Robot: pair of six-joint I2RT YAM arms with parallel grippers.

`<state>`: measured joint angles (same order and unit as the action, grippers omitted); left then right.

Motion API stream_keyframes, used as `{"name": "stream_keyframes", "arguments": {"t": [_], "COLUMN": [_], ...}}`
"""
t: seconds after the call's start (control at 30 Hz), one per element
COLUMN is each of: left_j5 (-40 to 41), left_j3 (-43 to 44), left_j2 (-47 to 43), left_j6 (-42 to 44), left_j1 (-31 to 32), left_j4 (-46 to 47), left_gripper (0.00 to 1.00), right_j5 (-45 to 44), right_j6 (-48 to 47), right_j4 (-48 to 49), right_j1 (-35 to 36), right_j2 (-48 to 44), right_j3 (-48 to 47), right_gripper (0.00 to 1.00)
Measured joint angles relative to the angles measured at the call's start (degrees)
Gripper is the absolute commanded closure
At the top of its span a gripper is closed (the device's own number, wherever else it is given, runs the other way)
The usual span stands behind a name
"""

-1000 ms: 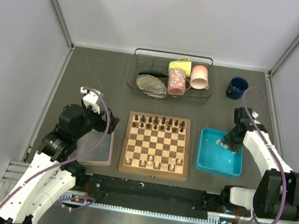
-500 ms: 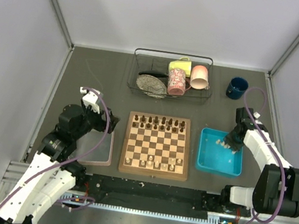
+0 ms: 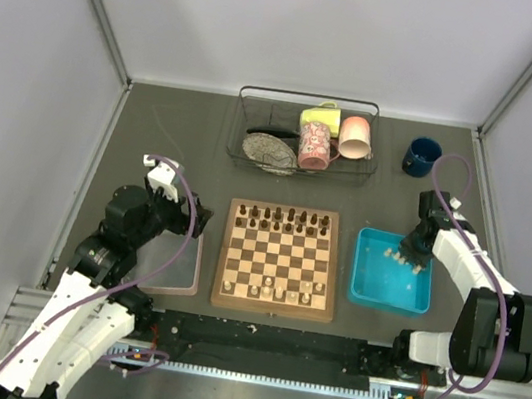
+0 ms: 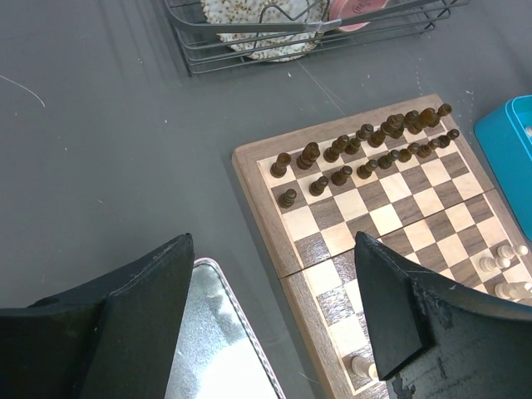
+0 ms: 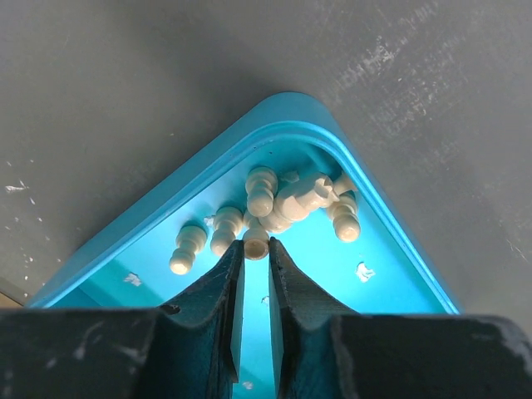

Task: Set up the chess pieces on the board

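Currently: board (image 3: 280,259) mid-table, dark pieces (image 3: 283,219) on far rows, some cream pieces (image 3: 279,290) near. Blue tray (image 3: 388,290) holding loose pieces (image 5: 299,199); right tool (image 5: 256,249) pinching one cream piece (image 5: 256,243); left tool (image 4: 274,249) spread.

Pale grey walls (image 3: 314,25) enclose my dark grey tabletop (image 3: 165,133) at nine, twelve and three o'clock; a metal rail (image 3: 269,374) runs at six.
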<state>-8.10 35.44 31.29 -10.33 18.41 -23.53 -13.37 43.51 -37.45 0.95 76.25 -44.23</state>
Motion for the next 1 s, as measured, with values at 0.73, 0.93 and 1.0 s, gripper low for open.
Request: {"name": "stream_keyframes", "arguments": {"t": [0.73, 0.93, 1.0], "left_j5": [0.0, 0.0, -0.1], "left_j3": [0.0, 0.0, 0.0], "left_j2": [0.5, 0.6, 0.7], "left_j6": [0.0, 0.0, 0.0], "left_j1": [0.0, 0.0, 0.0], "left_j4": [0.0, 0.0, 0.0], "left_gripper": [0.18, 0.18, 0.18], "right_j5": [4.5, 7.6, 9.0], "right_j6": [-4.7, -6.7, -7.5], "right_j4": [-1.8, -3.7, -4.3], "right_j1": [0.0, 0.0, 0.0], "right_j2": [-4.2, -8.5, -9.6], "right_j3": [0.8, 0.8, 0.8], "right_gripper": [1.0, 1.0, 1.0]}}
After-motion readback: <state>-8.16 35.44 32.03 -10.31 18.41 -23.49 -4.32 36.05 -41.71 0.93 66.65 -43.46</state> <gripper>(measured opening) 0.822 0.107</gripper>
